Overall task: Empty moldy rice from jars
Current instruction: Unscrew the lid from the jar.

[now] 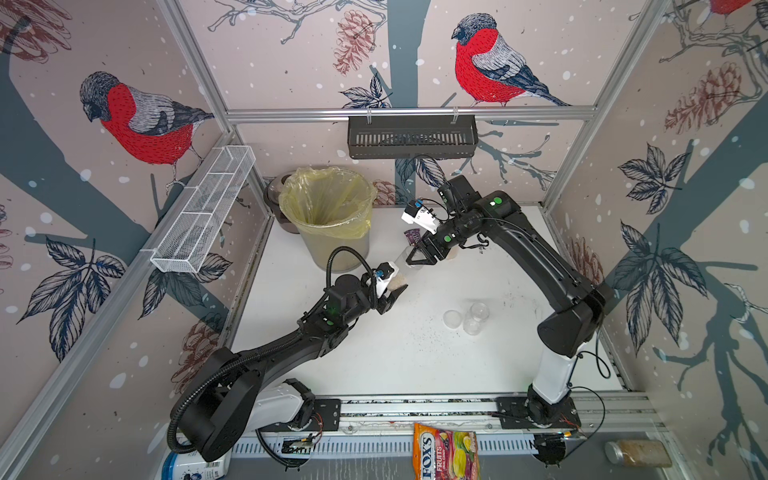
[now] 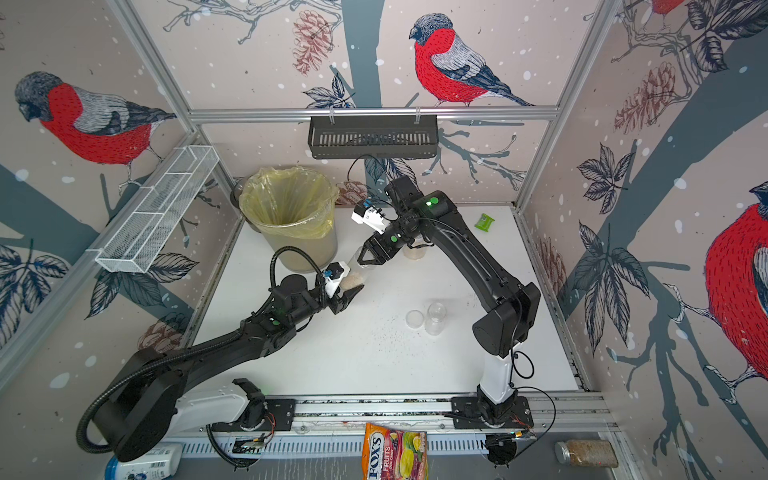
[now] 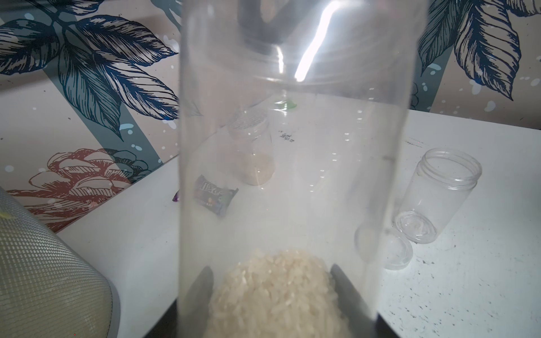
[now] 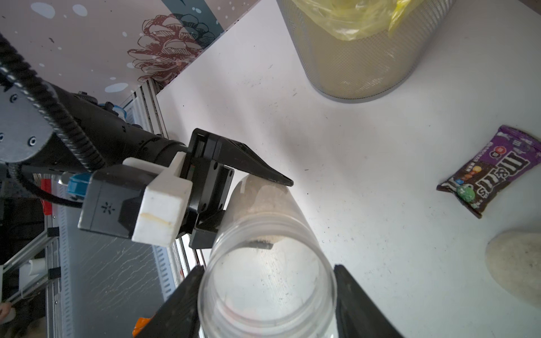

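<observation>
White tabletop [image 1: 415,361], scuffed and sprinkled with small dark specks, is enclosed by walls papered with bullfinches and pine cones.

A slim clear jar [image 3: 292,146] is held tilted between both arms. Its base end is clamped between the fingers [image 4: 251,164] of the left gripper [image 1: 399,289]. Its mouth end is flanked on both sides by the fingers [image 4: 360,304] of the right gripper [image 4: 268,292], which appear to be pressed against it. Whether a clear lid covers that mouth cannot be told through the plastic.

The moldy rice [image 3: 278,292] is seen as a low heap of pale beige-white oblong grains, gathered at the base end directly between the left fingers. The rest of the jar, up to the right fingers, is seen to be clear.

A second slim jar [image 1: 476,318] stands empty and uncapped on the table, well apart from both sets of fingers, with its round clear lid [image 1: 452,318] laid just beside it. A wider jar [image 2: 414,250] with a layer of the same pale grains stands close behind the right fingers, partly hidden by that arm. A purple candy packet [image 4: 491,172] lies near it.

A mesh bin [image 1: 332,249] lined with a yellow bag stands near both sets of fingers, on the side away from the empty jar.
</observation>
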You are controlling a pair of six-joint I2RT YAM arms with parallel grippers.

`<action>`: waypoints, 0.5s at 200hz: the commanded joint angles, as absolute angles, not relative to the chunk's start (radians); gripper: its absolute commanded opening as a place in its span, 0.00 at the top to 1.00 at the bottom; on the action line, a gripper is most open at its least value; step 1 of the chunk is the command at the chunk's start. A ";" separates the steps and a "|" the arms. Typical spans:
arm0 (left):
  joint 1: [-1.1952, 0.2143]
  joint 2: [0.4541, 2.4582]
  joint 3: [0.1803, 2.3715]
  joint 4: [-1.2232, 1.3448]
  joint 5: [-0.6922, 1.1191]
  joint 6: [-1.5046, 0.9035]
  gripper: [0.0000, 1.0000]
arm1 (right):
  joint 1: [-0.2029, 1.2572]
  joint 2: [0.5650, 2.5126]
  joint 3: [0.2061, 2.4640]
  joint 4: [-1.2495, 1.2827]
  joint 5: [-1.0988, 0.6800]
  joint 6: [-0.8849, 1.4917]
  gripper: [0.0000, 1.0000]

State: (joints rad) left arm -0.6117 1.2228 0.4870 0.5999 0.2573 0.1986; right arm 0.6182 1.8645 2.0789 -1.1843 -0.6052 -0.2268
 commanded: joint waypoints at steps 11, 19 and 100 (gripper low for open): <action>-0.607 1.236 0.493 0.533 0.262 0.209 1.00 | 0.601 1.881 2.133 -1.201 -0.599 -0.330 0.64; -0.607 1.240 0.495 0.530 0.264 0.210 1.00 | 0.600 1.886 2.140 -1.201 -0.607 -0.335 0.64; -0.606 1.238 0.506 0.501 0.264 0.221 1.00 | 0.614 1.889 2.123 -1.215 -0.609 -0.406 0.56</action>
